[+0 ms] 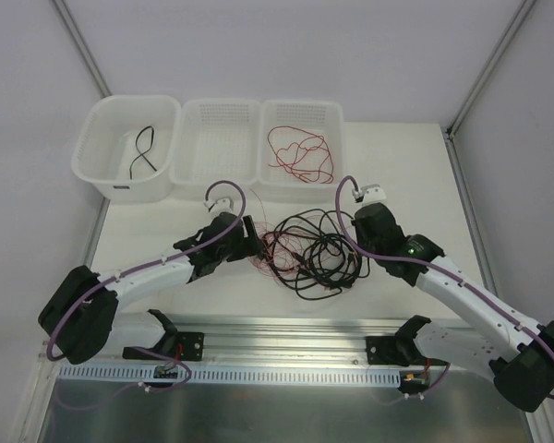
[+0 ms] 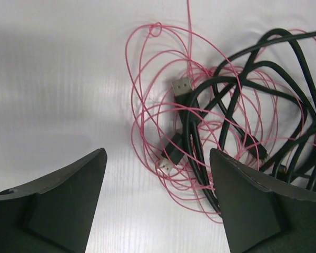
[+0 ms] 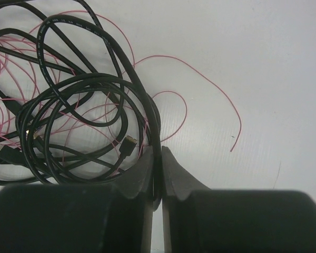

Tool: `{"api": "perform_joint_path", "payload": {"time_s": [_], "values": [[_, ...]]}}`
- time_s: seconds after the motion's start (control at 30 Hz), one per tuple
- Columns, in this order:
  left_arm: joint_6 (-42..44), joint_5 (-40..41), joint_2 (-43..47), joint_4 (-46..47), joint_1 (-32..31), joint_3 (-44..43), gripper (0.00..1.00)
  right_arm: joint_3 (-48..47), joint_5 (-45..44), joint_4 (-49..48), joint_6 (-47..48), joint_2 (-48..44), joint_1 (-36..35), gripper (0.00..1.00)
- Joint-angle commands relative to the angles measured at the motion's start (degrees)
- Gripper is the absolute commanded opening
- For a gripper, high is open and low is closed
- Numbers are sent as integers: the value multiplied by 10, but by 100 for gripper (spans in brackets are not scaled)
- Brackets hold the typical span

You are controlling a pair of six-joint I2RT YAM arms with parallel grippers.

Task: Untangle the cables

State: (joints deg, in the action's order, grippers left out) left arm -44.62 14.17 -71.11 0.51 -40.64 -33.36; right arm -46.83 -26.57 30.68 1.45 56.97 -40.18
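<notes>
Two grippers differ: the left gripper (image 2: 157, 158) hangs spread wide over the pink wire (image 2: 168, 110); the right gripper (image 3: 157, 155) pinches one black cable (image 3: 156, 126).

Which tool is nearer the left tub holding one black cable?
Left. The left tool sits open at the tangle's left edge, nearer that tub; the right tool grips a black cable on the tangle's right side.
</notes>
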Motion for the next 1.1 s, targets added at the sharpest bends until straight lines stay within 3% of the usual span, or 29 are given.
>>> {"api": "perform_joint_path", "payload": {"time_s": [0.0, 0.13, 0.37, 0.57, 0.7, 1.0, 1.07], "values": [[-26, 16, -28, -2, 20, -31, 79, 12, 27, -4, -13, -5, 4, 10], [-5, 14, -71, -2, 23, -61, 74, 15, 34, -7, -13, -12, 3, 10], [1, -33, -149, -2, 25, -94, 56, 21, 45, -9, -13, -15, 4, 14], [-13, -33, -187, -2, 24, -86, 31, 22, 70, -11, -11, -12, 3, 31], [-7, -30, -185, -2, 22, -82, 2, 7, 102, -9, -3, -23, 1, 44], [74, 1, -40, -24, -4, -108, 0, -86, 155, -18, 9, -26, -46, 69], [114, 2, -7, -43, -10, -146, 0, -107, 161, -25, 2, -26, -50, 70]]}}
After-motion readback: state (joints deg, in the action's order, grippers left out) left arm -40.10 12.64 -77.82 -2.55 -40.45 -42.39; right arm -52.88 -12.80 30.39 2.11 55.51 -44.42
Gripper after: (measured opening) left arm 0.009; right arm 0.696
